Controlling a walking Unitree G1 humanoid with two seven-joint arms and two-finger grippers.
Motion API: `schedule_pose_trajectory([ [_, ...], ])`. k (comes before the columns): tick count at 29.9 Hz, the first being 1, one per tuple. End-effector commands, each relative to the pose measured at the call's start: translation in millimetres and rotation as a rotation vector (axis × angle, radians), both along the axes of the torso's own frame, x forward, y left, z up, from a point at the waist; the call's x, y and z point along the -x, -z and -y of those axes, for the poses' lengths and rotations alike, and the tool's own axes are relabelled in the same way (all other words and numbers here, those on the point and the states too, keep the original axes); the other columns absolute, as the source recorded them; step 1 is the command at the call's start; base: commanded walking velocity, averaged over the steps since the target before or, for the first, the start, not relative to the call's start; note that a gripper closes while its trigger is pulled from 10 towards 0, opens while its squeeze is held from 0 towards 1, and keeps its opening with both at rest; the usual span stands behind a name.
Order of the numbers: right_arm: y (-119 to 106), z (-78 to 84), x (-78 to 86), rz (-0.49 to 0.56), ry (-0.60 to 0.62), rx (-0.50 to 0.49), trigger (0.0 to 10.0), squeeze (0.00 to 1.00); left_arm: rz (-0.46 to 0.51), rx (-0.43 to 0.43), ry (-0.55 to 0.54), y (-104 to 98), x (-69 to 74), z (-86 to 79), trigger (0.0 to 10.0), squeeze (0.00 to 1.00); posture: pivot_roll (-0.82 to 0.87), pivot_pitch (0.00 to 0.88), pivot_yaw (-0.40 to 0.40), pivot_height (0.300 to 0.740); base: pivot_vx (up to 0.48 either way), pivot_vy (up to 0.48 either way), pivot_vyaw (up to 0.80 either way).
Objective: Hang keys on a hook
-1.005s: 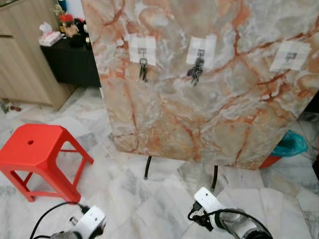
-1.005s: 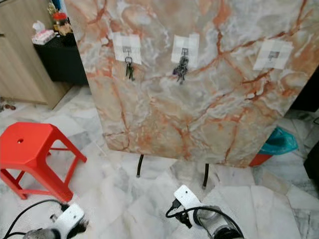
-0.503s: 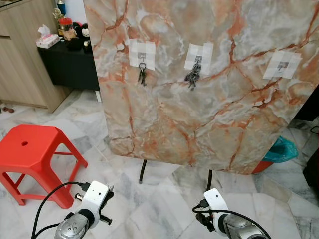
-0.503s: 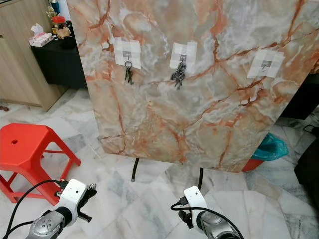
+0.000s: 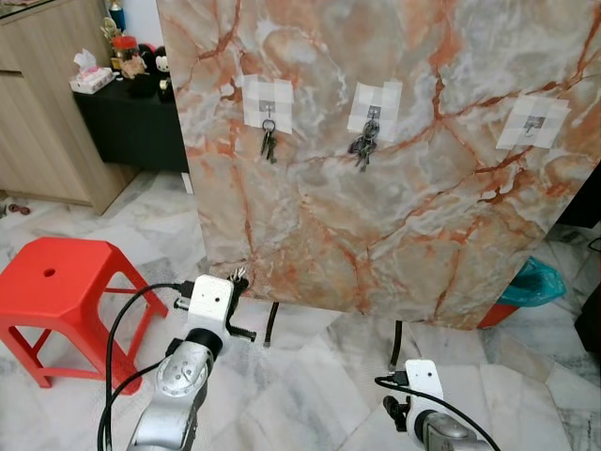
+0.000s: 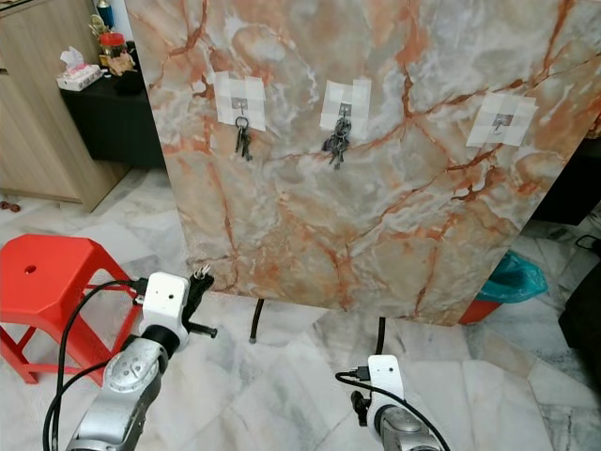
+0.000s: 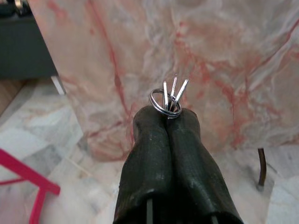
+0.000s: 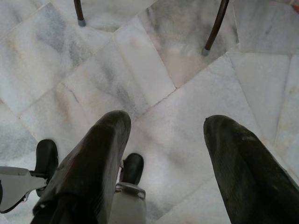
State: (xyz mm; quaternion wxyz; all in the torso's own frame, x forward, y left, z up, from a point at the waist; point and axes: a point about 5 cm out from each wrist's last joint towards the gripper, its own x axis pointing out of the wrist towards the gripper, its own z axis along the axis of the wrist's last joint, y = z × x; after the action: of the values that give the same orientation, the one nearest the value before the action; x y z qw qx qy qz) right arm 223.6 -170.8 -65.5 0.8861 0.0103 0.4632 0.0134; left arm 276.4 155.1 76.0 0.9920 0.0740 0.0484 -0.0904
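A marble-patterned board (image 5: 394,188) stands before me with three taped hooks. The left hook (image 5: 268,101) carries a small key bunch (image 5: 269,143), and the middle hook (image 5: 374,111) bears a bigger bunch (image 5: 362,147). Nothing hangs from the right hook (image 5: 533,120). My left gripper (image 7: 167,116) is shut on a ring of silver keys (image 7: 167,97), whose blades stick up past the fingertips. It is raised (image 5: 235,278) near the board's lower left corner, well below the hooks. My right gripper (image 8: 168,123) hangs low, open, over the floor tiles.
A red plastic stool (image 5: 56,287) stands on my left. A wooden cabinet (image 5: 38,122) and a black side table (image 5: 131,127) lie beyond it. The board rests on thin black legs (image 5: 270,324). A teal bin (image 5: 535,280) sits behind its right end.
My left arm has risen from near the floor toward the board, carrying the keys. The right arm has shifted a little. The camera tilted up early on.
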Motion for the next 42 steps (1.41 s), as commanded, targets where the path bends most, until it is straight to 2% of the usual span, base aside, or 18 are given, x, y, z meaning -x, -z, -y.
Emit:
schedule_pose_trajectory([
  [1,1,2.6,2.0,-0.018,0.004,0.014,10.0,0.00,-0.012,-0.004,-0.015,1,1.3,-1.9,10.0,0.00,0.04,0.000,-0.074,0.740,0.000,0.000,0.00],
  [8,-1,1.8,-1.1,-0.017,0.008,0.020,10.0,0.00,-0.013,-0.011,-0.065,3,7.2,-12.7,10.0,0.00,0.03,0.000,-0.086,0.740,0.000,0.000,0.00],
  [13,0,2.8,-0.8,-0.017,0.005,0.020,10.0,0.00,-0.087,-0.052,-0.085,22,21.2,-24.0,10.0,0.00,0.02,0.000,-0.084,0.740,0.000,0.000,0.00],
  [19,0,3.3,-0.5,-0.013,0.032,0.006,10.0,0.00,-0.077,-0.057,-0.096,17,19.5,-30.6,10.0,0.00,0.02,0.011,-0.075,0.740,0.229,0.000,0.00],
  [26,-1,1.8,-1.3,-0.004,0.061,-0.006,10.0,0.00,-0.060,-0.069,-0.088,11,15.1,-31.9,10.0,0.00,0.02,0.016,-0.059,0.740,0.325,0.000,0.00],
  [33,1,3.4,1.2,-0.018,0.108,-0.013,10.0,0.00,-0.062,-0.077,-0.046,9,13.1,-25.7,10.0,0.00,0.01,0.015,-0.051,0.740,0.401,0.000,0.00],
  [42,1,4.9,2.1,-0.030,0.108,-0.001,10.0,0.00,-0.057,-0.076,-0.033,8,13.6,-22.5,10.0,0.00,0.02,0.005,-0.059,0.740,0.412,0.000,0.00],
])
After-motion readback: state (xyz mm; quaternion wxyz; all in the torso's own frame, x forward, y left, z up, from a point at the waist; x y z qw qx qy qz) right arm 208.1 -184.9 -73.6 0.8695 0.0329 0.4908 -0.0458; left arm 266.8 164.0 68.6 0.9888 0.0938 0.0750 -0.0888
